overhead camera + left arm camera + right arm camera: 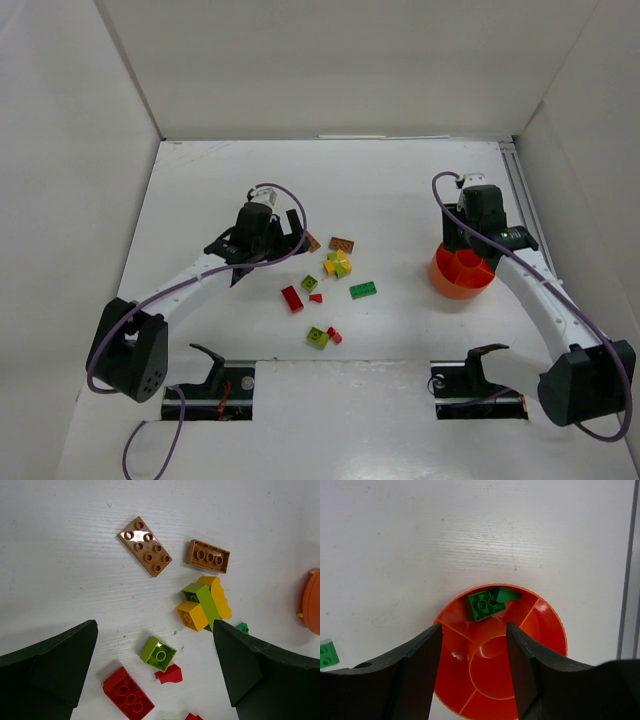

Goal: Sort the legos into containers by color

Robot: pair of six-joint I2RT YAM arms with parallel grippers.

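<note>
1. Nearest the arm bases, a lime brick point(318, 337) lies on the bench point(200, 200) with a small red piece point(334, 335) touching its right side.
2. Next out, a red brick point(128, 693), a red wedge point(169, 674) and a lime cube point(158, 653) lie near one another. A green brick point(363, 290) lies apart to their right.
3. The bowl point(547, 625) stands on the right, well apart from the loose bricks. Two green pieces point(484, 605) lie touching in its far compartment.
4. The right pincer point(473, 630) is over the bowl, fingers apart and gripping nothing.
5. At mid-bench is a cluster point(205, 605) of yellow and lime pieces, all touching.
6. Beyond it, a brown brick point(209, 556) and a brown plate point(145, 546) lie near each other but not touching.
7. The left pincer point(155, 627) is spread wide and empty, just left of the brown plate in the top view.
</note>
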